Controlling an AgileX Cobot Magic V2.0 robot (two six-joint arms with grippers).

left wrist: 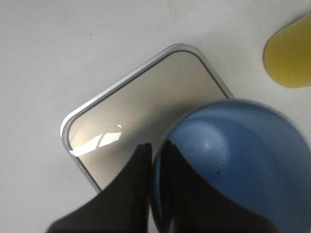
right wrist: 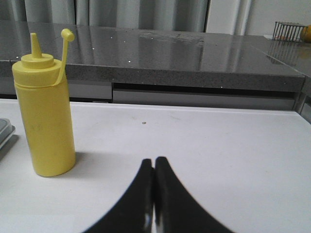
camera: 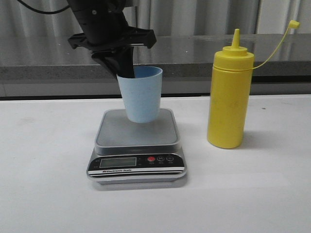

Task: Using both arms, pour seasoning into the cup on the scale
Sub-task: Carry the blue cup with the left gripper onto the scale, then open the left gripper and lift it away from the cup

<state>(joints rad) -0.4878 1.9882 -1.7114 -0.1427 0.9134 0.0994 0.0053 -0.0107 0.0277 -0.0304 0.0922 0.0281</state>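
Front view: the left arm reached down from above and behind the scale, its fingers pinching the near-left rim of the pale blue cup, one finger inside and one outside the wall. The cup hung tilted over the rear half of the grey platform; whether its base touched the platform could not be told from this angle. The scale sat on the white desk, its black front panel with the display and a red button facing the camera. To the robot's right of the scale, apart from it, the yellow bottle stood upright on the desk, nozzle bare, its small cap dangling out to the right on a thin tether.

Left wrist view: the fingers were clamped on the cup rim, the blue wall squeezed between them. The cup's open mouth filled the lower corner, a few dark specks on its inner wall. Below it lay the platform of the scale, a bright glare streak across it, and the rounded edge of the bottle showed at the frame's border.

Right wrist view: the right fingers were pressed together, holding nothing, low over the desk. The bottle stood well off to one side, untouched, with a corner of the scale just past it. A grey counter ran along the back.
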